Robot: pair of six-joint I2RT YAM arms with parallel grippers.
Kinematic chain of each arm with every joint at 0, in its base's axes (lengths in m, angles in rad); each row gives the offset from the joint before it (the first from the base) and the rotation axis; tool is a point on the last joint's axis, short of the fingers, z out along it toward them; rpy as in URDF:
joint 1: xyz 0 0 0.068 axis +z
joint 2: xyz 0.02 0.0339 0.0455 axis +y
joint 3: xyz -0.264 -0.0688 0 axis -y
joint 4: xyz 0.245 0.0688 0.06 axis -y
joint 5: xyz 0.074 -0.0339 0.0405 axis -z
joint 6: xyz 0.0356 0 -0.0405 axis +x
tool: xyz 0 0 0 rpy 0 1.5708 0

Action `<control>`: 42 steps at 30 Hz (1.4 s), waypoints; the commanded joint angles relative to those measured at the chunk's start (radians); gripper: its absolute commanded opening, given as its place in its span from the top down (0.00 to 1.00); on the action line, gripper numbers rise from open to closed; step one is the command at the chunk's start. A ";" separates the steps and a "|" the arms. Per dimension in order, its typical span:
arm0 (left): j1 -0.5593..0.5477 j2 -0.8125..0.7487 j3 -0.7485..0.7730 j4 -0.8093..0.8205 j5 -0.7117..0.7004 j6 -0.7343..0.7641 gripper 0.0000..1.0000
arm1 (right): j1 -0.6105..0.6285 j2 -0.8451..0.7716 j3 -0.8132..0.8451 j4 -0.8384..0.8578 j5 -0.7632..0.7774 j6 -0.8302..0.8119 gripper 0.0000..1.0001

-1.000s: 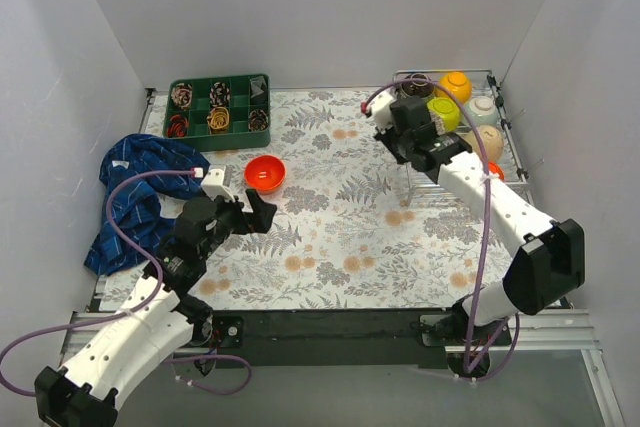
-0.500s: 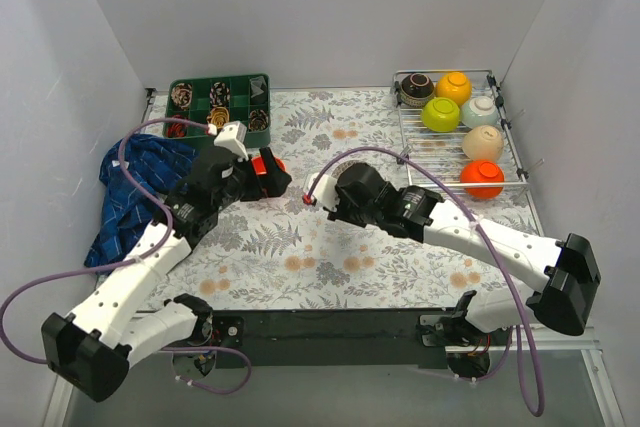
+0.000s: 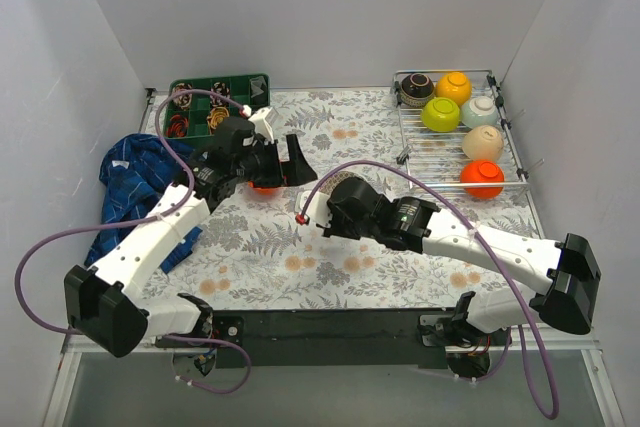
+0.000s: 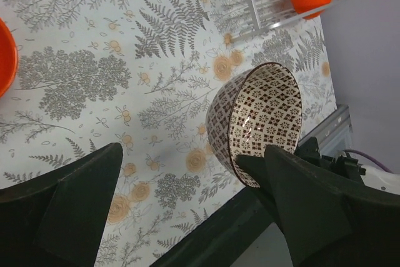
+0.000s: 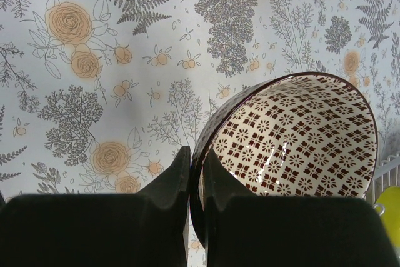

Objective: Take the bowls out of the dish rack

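My right gripper [image 5: 197, 154] is shut on the rim of the white patterned bowl [image 5: 294, 148], holding it tilted on its side low over the floral mat. In the top view this gripper [image 3: 315, 212] is mid-table and its wrist hides the bowl. My left gripper [image 4: 190, 154] is open, with the patterned bowl [image 4: 256, 120] just ahead near its right finger. In the top view the left gripper [image 3: 285, 169] hovers over a red-orange bowl [image 3: 262, 187] on the mat. The dish rack [image 3: 440, 157] at the back right holds dark brown [image 3: 416, 88], yellow-orange [image 3: 454, 85], lime green [image 3: 440, 114], pale mint [image 3: 480, 110], beige [image 3: 483, 142] and red-orange [image 3: 482, 178] bowls.
A green compartment tray [image 3: 240, 82] with small items stands at the back left. A crumpled blue cloth [image 3: 130, 197] lies along the left edge. White walls close in three sides. The black table edge [image 3: 330, 322] runs along the front.
My right arm has carried the patterned bowl from the rack to mid-table. My left arm has swung up and right, over the red-orange bowl, toward the patterned bowl.
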 commanded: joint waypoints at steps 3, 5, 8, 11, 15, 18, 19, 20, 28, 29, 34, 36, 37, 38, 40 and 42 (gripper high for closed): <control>-0.050 0.046 0.056 -0.052 0.099 0.049 0.03 | 0.015 -0.017 0.022 0.075 0.001 -0.019 0.99; -0.076 0.063 0.053 -0.059 0.088 0.055 0.04 | 0.017 -0.011 0.024 0.075 -0.004 -0.019 0.99; -0.104 0.086 0.048 -0.060 0.056 0.061 0.07 | 0.018 0.002 0.028 0.076 -0.007 -0.019 0.99; -0.130 0.112 0.048 -0.071 0.015 0.078 0.10 | 0.018 0.018 0.033 0.075 -0.007 -0.020 0.99; -0.162 0.147 0.036 -0.075 -0.006 0.089 0.12 | 0.018 0.030 0.040 0.084 -0.011 -0.019 0.99; -0.183 0.173 0.033 -0.075 -0.035 0.094 0.16 | 0.018 0.039 0.044 0.093 -0.022 -0.016 0.99; -0.191 0.181 0.033 -0.075 -0.042 0.098 0.18 | 0.018 0.044 0.044 0.095 -0.025 -0.017 0.99; -0.191 0.189 0.034 -0.075 -0.045 0.098 0.22 | 0.018 0.047 0.044 0.096 -0.025 -0.017 0.99; -0.197 0.206 0.042 -0.071 -0.085 0.117 0.58 | 0.018 0.067 0.040 0.111 -0.033 -0.023 0.99; -0.197 0.204 0.043 -0.069 -0.091 0.118 0.62 | 0.018 0.067 0.036 0.115 -0.034 -0.023 0.99; -0.197 0.200 0.039 -0.065 -0.108 0.121 0.91 | 0.018 0.072 0.022 0.125 -0.037 -0.025 0.99; -0.199 0.198 0.036 -0.063 -0.125 0.121 1.00 | 0.018 0.075 0.020 0.127 -0.037 -0.025 0.99; -0.196 0.197 0.033 -0.062 -0.133 0.121 1.00 | 0.018 0.078 0.020 0.125 -0.037 -0.017 0.99; -0.197 0.194 0.031 -0.060 -0.154 0.123 1.00 | 0.018 0.081 0.020 0.125 -0.036 -0.016 0.99; -0.197 0.195 0.034 -0.052 -0.171 0.127 1.00 | 0.018 0.085 0.024 0.125 -0.034 0.003 0.92; -0.196 0.198 0.045 -0.049 -0.211 0.133 1.00 | 0.018 0.084 0.028 0.125 -0.024 0.018 0.65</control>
